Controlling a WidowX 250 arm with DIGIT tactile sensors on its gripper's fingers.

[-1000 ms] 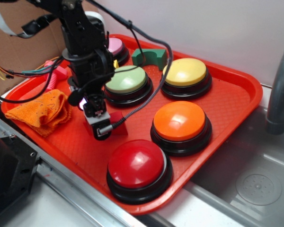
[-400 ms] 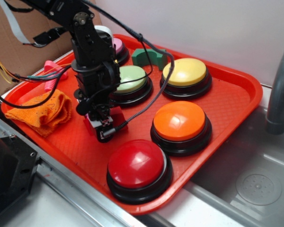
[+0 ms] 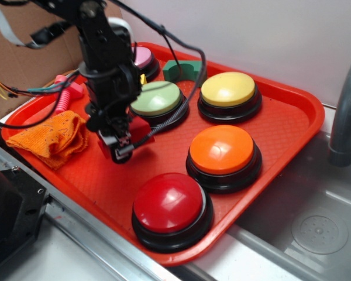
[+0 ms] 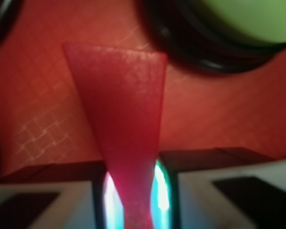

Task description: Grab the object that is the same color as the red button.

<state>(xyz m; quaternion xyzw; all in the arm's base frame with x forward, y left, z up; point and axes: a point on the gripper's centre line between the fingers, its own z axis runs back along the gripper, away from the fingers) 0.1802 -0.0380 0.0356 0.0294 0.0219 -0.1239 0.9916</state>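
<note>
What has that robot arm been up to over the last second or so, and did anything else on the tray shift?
The gripper, its jaws shut on the small red wedge block, dipped toward the red plastic tray, then rose and drew back a little, carrying the wedge with it. The glossy red dome button, the orange dome button and the folded orange cloth stayed put.

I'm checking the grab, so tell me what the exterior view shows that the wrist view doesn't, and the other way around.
Only the exterior view shows the whole red tray, the red button, the orange button, the yellow button, the orange cloth and the arm above. Only the wrist view shows up close the narrow end of the red wedge pinched between the fingers. Both show the claw shut on the wedge, with the green button right beside it.
</note>
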